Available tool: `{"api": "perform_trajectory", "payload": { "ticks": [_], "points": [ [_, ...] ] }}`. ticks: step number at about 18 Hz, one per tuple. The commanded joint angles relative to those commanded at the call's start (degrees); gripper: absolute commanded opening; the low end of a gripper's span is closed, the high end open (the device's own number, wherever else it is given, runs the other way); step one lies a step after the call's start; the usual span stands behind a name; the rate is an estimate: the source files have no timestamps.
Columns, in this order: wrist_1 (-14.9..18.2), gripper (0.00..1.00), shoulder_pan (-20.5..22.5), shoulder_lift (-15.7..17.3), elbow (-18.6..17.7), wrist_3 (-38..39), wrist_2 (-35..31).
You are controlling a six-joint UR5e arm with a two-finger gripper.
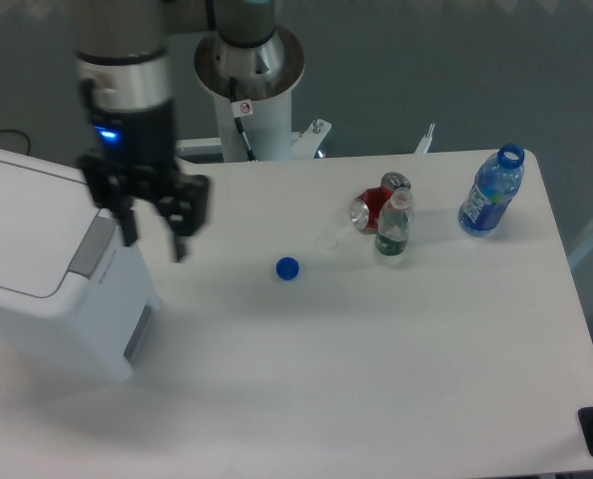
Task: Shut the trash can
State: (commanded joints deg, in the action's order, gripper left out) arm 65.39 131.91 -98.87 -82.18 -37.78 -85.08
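The trash can (47,269) is a big white boxy bin at the left of the table, its flat white lid lying down flat with a grey latch (90,246) at the lid's right edge and a grey panel (138,331) on its side. My gripper (155,239) hangs just right of the latch, above the table, clear of the bin. Its two dark fingers (180,235) point down and stand apart, open, with nothing between them.
A blue bottle cap (288,267) lies mid-table. A red can (374,206) lies beside a small clear bottle (393,226), with a blue open bottle (491,192) at the far right. The robot base (249,75) stands behind the table.
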Motion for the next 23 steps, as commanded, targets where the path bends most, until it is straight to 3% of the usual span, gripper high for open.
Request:
{"api": "perform_trajectory", "payload": {
  "ticks": [9, 13, 17, 23],
  "points": [
    [-0.79, 1.00, 10.20, -7.99, 0.09, -19.07, -5.18],
    [1.40, 1.00, 13.55, -11.51, 0.70, -25.66, -8.43],
    [2.19, 1.00, 18.73, -15.64, 2.63, -33.48, -7.74],
    [2.28, 1.00, 22.60, -20.83, 6.32, -41.65, -4.84]
  ]
}}
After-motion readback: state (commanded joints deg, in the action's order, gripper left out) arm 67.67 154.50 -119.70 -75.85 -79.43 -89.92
